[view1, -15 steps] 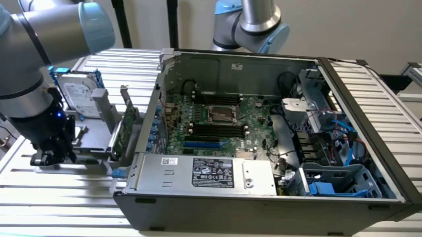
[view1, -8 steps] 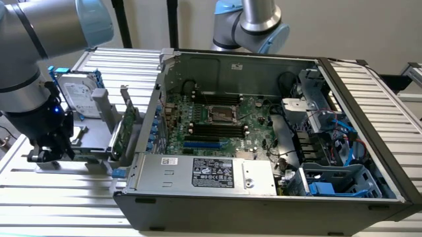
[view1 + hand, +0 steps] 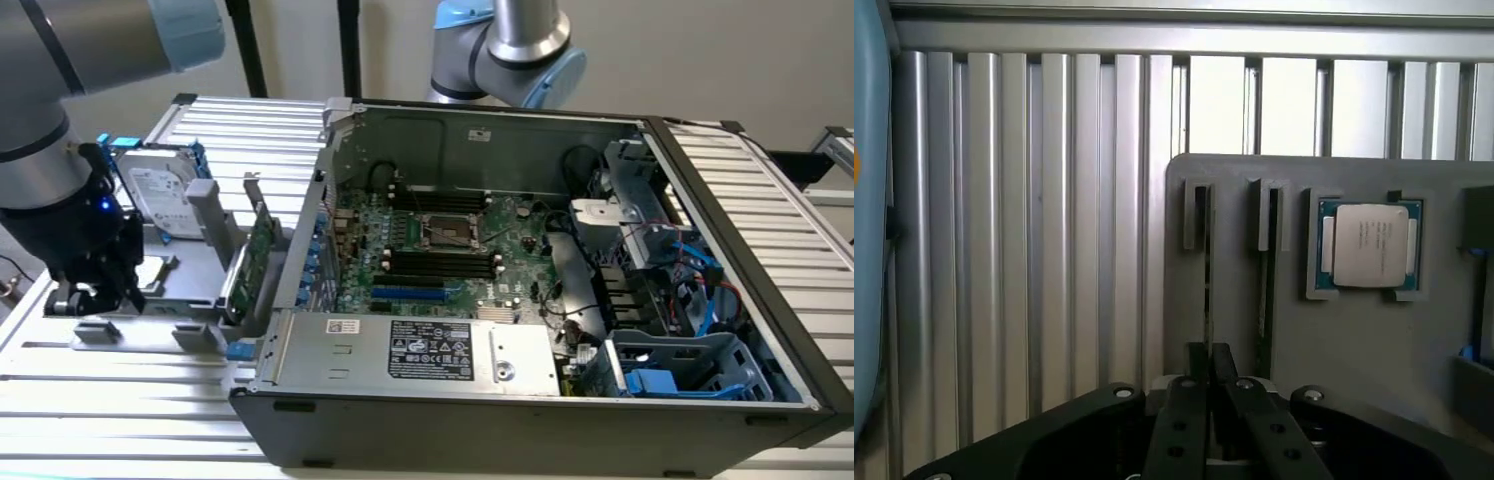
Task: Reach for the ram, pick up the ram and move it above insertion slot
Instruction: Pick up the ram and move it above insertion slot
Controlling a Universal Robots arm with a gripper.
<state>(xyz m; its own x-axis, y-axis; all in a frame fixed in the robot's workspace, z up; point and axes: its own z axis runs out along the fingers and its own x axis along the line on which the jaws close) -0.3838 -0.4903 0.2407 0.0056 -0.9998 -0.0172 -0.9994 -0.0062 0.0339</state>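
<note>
1. Right, ext. view: the gripper [image 3: 94,300] sits low over the grey holder [image 3: 174,290] on the slatted table [image 3: 134,400], on the exterior view's left. Its own black body masks the fingertips, so the grip is unreadable here.
2. Same view: a green expansion card [image 3: 254,265] stands upright betw. the holder and the open PC case [image 3: 534,420]. A hard drive [image 3: 160,195] stands at the holder's back edge. The frame cuts off the arm's upper part.
3. Wrist view: the fingers [image 3: 1196,370] are pinched together on the ram [image 3: 1207,290], which is seen edge-on as a thin dark line in the slot nearest the holder's corner.
4. The ram's colour and chips can't be made out at that angle.
5. A 2nd thin stick [image 3: 1262,300] stands in the next slot, and a CPU [image 3: 1369,245] lies flat in a recess beyond it.
</note>
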